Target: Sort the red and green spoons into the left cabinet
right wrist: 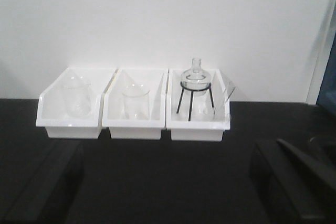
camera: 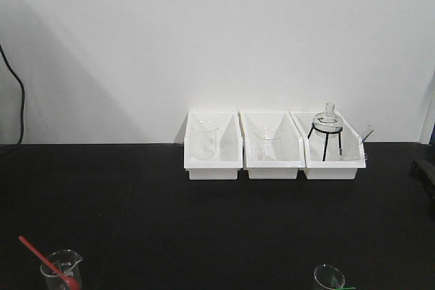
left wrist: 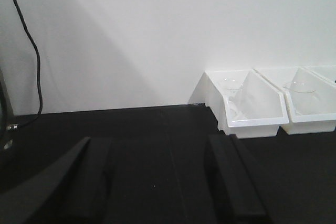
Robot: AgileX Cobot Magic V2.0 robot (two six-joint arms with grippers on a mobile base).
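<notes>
The red spoon [camera: 42, 257] leans in a glass beaker [camera: 62, 271] at the front left of the black table. A small part of the green spoon [camera: 344, 288] shows at a second beaker [camera: 329, 278] at the front right edge of the front view. The left cabinet is out of view. My left gripper [left wrist: 160, 182] is open and empty above the bare black table, its fingers [left wrist: 89, 177] wide apart. My right gripper [right wrist: 165, 182] is open and empty too, facing the white bins. Neither gripper shows in the front view, and neither spoon shows in a wrist view.
Three white bins [camera: 272, 164] stand in a row against the white wall. The left and middle ones each hold a beaker, and the right one holds a flask on a black tripod [camera: 327, 134]. A black cable [left wrist: 31, 51] hangs at the far left.
</notes>
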